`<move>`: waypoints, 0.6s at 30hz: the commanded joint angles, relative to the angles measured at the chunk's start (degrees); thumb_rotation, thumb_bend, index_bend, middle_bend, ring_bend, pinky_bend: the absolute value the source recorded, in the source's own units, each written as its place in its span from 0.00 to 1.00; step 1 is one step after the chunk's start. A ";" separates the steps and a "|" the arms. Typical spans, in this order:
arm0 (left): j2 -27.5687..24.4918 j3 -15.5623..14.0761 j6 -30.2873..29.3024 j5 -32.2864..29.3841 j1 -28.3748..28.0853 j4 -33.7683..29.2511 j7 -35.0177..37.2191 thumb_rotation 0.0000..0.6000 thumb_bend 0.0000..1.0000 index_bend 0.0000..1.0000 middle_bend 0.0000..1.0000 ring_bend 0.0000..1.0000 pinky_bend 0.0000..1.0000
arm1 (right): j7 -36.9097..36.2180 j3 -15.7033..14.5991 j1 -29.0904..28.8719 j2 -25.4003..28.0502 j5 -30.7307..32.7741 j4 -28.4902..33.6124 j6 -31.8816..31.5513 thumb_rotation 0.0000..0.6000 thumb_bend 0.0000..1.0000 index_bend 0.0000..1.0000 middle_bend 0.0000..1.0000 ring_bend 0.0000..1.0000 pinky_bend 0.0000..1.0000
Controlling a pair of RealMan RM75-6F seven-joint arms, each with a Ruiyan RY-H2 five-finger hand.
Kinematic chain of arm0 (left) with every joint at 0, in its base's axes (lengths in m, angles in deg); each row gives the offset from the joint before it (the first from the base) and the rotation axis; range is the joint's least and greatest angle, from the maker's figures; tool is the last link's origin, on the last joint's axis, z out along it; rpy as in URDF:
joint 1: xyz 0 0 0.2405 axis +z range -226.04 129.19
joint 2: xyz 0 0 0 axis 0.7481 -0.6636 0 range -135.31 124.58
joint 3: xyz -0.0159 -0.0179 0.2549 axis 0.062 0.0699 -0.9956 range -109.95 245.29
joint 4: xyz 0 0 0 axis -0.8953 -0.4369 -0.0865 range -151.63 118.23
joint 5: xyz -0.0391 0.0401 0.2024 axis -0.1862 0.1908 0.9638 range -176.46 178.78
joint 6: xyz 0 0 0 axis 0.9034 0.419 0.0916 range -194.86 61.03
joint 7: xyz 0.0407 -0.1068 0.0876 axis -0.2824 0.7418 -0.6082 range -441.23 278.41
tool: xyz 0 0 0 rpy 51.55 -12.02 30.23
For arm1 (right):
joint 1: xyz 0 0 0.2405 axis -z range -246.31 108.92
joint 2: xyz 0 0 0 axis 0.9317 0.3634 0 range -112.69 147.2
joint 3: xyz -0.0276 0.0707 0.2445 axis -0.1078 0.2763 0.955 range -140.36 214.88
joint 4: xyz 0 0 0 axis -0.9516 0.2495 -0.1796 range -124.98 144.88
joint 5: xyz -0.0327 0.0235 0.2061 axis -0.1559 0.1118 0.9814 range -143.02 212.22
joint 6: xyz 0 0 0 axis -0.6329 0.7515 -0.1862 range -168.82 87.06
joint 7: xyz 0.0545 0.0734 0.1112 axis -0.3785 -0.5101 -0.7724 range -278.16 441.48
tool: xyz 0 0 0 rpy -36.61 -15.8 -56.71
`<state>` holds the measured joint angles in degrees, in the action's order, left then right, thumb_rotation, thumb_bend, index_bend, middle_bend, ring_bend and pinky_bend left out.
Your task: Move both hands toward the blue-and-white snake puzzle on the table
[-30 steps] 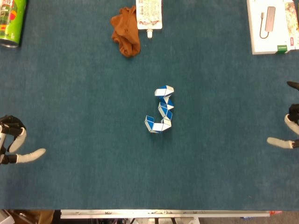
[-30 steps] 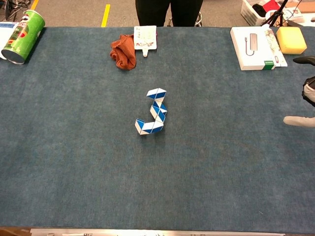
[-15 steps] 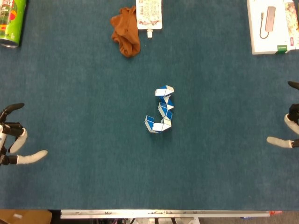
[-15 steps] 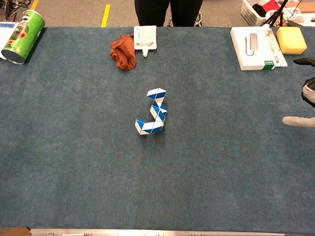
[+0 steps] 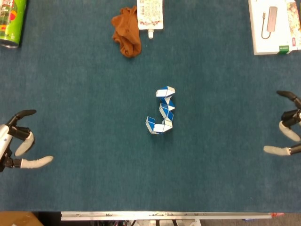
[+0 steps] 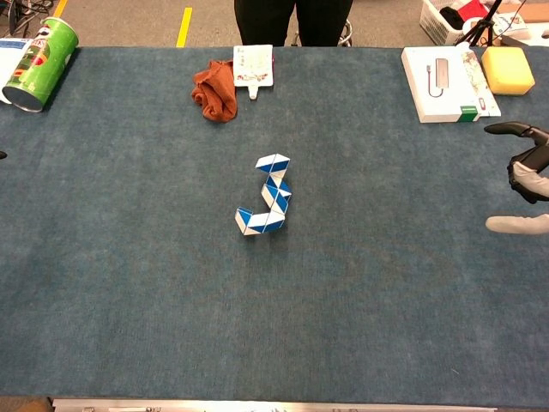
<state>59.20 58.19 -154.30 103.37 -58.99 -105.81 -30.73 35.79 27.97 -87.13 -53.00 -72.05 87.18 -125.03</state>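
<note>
Our blue carpeted table [image 5: 84, 84], snake puzzle [image 5: 162, 112] lying mid-table, our left hand [image 5: 16, 146] and right hand [image 5: 287, 136] at opposite edges, fingers spread, holding nothing, well apart from it, grey floor beyond.

No legible text on any object

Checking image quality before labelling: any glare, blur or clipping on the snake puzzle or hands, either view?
Head view: even light, no glare; snake puzzle sharp; left hand and right hand cut by the frame edges. Chest view: puzzle crisp with a faint shadow; the right hand shows, clipped at the edge, and just a tip of the left hand.
</note>
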 commanded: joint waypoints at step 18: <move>-1.76 -4.18 2.60 6.65 -9.45 -1.87 31.26 0.59 0.00 1.00 1.00 0.78 0.15 | -27.00 -7.99 -10.05 2.37 -14.78 2.03 -7.19 0.76 0.00 1.00 1.00 0.75 0.10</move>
<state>58.14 55.11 -152.67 108.96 -66.67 -107.03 -2.96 10.26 20.85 -96.15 -50.83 -85.86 88.94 -131.63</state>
